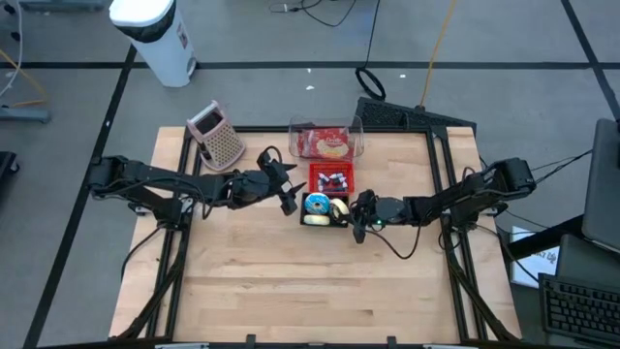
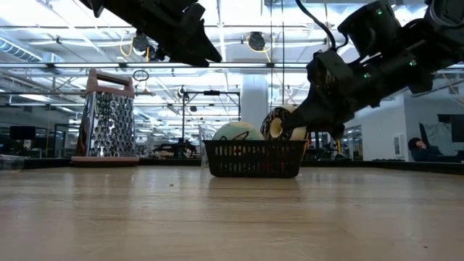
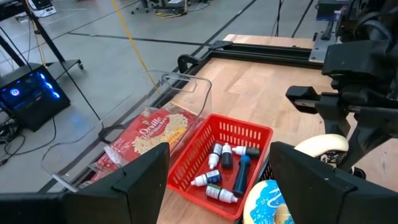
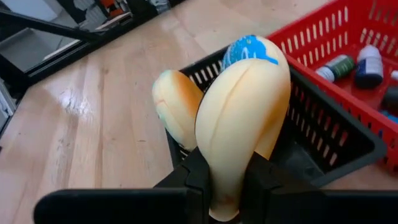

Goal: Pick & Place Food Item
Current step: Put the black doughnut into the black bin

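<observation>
**Two partly filled baskets, one narrow drop zone**

Two items already sit in the black basket (image 4: 348, 146): a blue-and-white piece (image 4: 252, 48) and a pale, browned bun-like piece (image 4: 176, 114). The right claw (image 4: 225, 177) is clamped on a pale yellow food item (image 4: 242, 124), which stands up out of its fingers, right at the basket's near rim.

The main risk, as I judge it, is the release: the item is tall and rounded, so letting go over the rim could send it rolling onto the worktop (image 1: 291, 281). A lower approach may knock the rim and shove the light basket into the red basket (image 3: 239, 134) of small bottles just beyond it.

Room is tight ahead of the right claw and free behind it, where bare wood runs to the frame. The left claw (image 3: 221, 180) hangs wide apart and empty, above and just across the baskets, close enough to collide with if either arm reaches over.
</observation>
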`<state>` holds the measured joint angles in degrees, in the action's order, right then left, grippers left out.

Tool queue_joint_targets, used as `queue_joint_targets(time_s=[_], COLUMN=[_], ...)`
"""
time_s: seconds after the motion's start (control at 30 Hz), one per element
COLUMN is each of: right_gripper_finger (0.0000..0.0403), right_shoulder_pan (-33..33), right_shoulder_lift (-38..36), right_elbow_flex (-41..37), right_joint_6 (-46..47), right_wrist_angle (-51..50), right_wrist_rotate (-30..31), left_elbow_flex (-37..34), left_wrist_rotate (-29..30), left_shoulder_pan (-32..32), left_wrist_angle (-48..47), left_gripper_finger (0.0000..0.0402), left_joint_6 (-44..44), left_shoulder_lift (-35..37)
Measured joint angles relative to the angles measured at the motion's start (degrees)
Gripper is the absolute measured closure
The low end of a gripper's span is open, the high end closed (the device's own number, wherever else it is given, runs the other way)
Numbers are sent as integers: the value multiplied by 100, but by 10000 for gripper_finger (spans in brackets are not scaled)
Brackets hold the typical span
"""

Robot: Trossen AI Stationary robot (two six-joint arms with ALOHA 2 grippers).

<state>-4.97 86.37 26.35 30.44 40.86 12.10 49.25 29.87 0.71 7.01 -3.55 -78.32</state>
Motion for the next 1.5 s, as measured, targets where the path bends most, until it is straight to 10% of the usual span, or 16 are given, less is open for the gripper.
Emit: queue_joint_targets(time_s=[0.6, 1.5], right_gripper_finger=[218, 206], right_shoulder_pan=[0, 302], right_shoulder_lift=[0, -589], right_elbow_flex=[0, 2], right_joint_6=[-217, -922], right_wrist_angle=[59, -126], right_wrist_rotate=[-33, -337], left_elbow_flex=[0, 0], left_wrist_rotate=[-138, -190], left_shoulder_pan=[1, 57], left_wrist_angle=[-66, -247], left_gripper_finger=[128, 128], left_joint_6=[-16, -446], left_shoulder_lift=[-4, -4])
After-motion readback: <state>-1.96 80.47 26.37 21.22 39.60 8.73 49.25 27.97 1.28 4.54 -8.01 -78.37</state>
